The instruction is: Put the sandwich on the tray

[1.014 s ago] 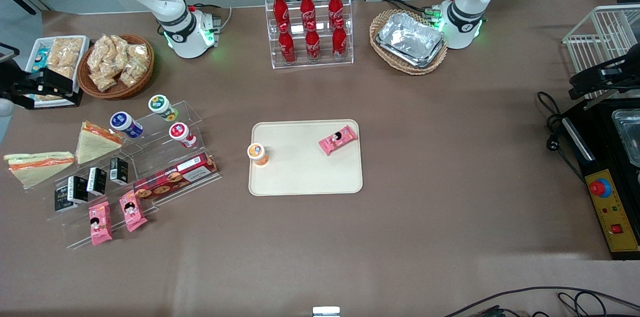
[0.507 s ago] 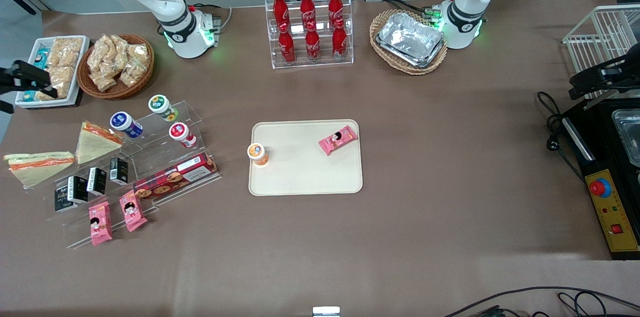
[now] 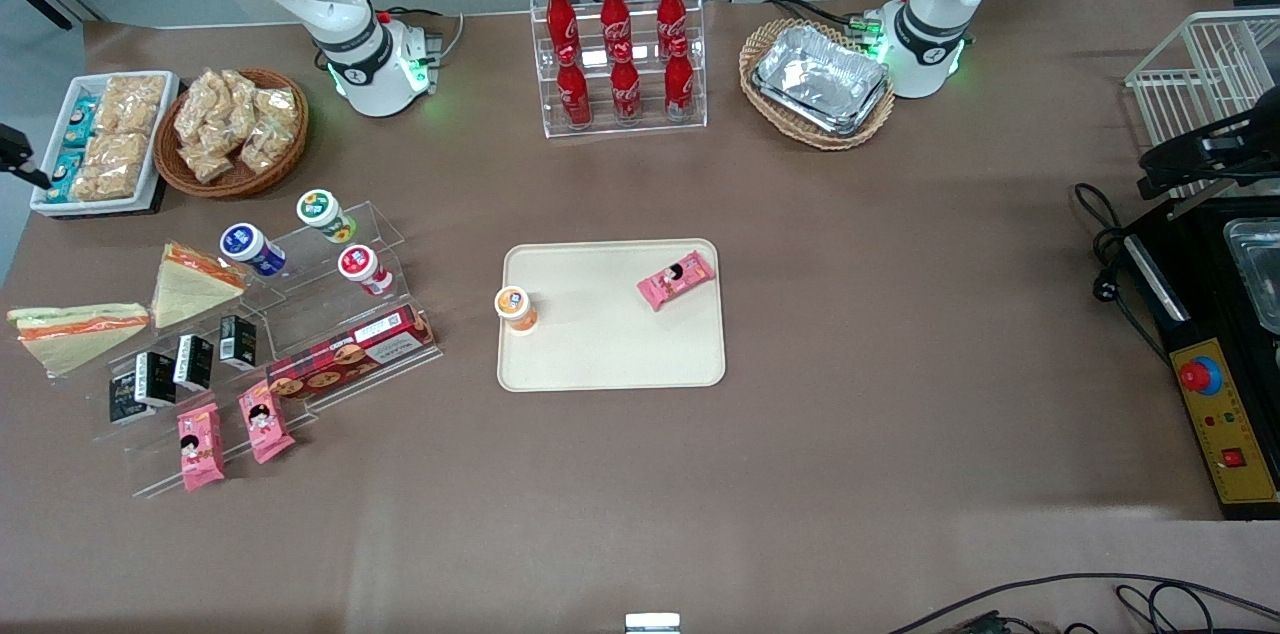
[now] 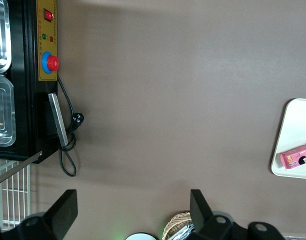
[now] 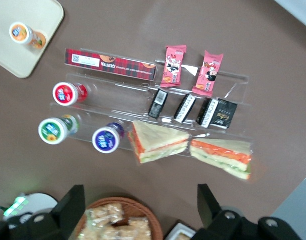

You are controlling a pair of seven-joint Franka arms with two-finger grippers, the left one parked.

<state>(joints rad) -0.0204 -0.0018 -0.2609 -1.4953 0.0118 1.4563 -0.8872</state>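
The sandwich (image 3: 72, 331), a pale wedge with a green and an orange stripe, lies on the clear display stand, at the working arm's end; it also shows in the right wrist view (image 5: 223, 156). A second wedge (image 3: 190, 280) leans on the stand next to it. The cream tray (image 3: 610, 354) lies mid-table, holding an orange-lidded cup (image 3: 516, 306) and a pink snack pack (image 3: 676, 279). My gripper (image 5: 138, 214) is open and empty, high above the wicker snack basket (image 5: 118, 220). It is well apart from the sandwich. Only a black tip of it (image 3: 14, 157) shows in the front view.
The clear stand (image 3: 330, 324) holds lidded cups, black cartons, a red biscuit box and pink packs. A white snack tray (image 3: 100, 144) and the wicker basket (image 3: 235, 129) sit farther from the camera. A cola rack (image 3: 617, 54) and a foil-tray basket (image 3: 818, 82) stand farthest from the camera.
My gripper has slid sideways off the working arm's end of the table, almost out of the front view. The sandwiches and tray have not moved.
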